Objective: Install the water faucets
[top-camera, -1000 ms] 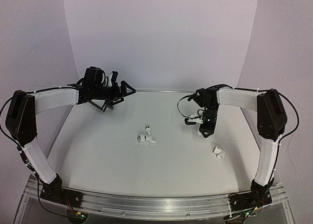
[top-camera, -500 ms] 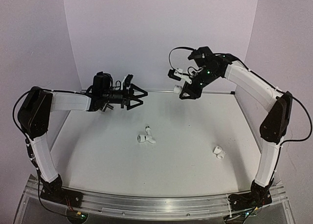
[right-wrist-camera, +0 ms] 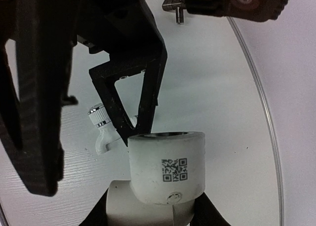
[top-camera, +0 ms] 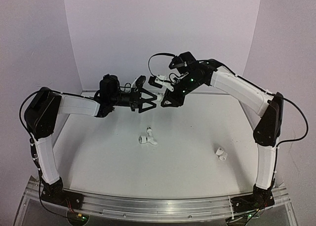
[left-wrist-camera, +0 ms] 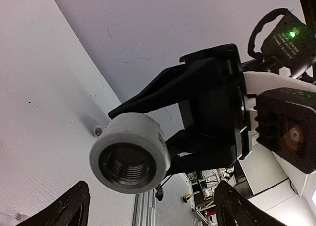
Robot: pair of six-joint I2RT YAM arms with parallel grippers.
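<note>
While my right gripper (top-camera: 167, 98) is clamping a white threaded fitting (left-wrist-camera: 131, 154) in the air above the far middle of the table (top-camera: 98, 157), my left gripper (top-camera: 150, 100) is hovering just beside it, fingers spread wide and carrying nothing. The fitting's open socket is facing the left wrist camera and showing dark internal threads, and a printed code is showing on its side in the right wrist view. I am judging these parts to be light, stiff moulded plastic, smooth enough to slip or twist in a loose pinch, with threads that could cross if the pieces are meeting at an angle. The safest hold looks to be across the thick round body, leaving the socket mouth free and keeping clear of any knob or spout. I am counting three white parts. One is in the right gripper, one tap (top-camera: 147, 138) with knob and spout is lying at the table's middle, and one short tubular piece (top-camera: 220, 154) is lying well apart at the near right.
</note>
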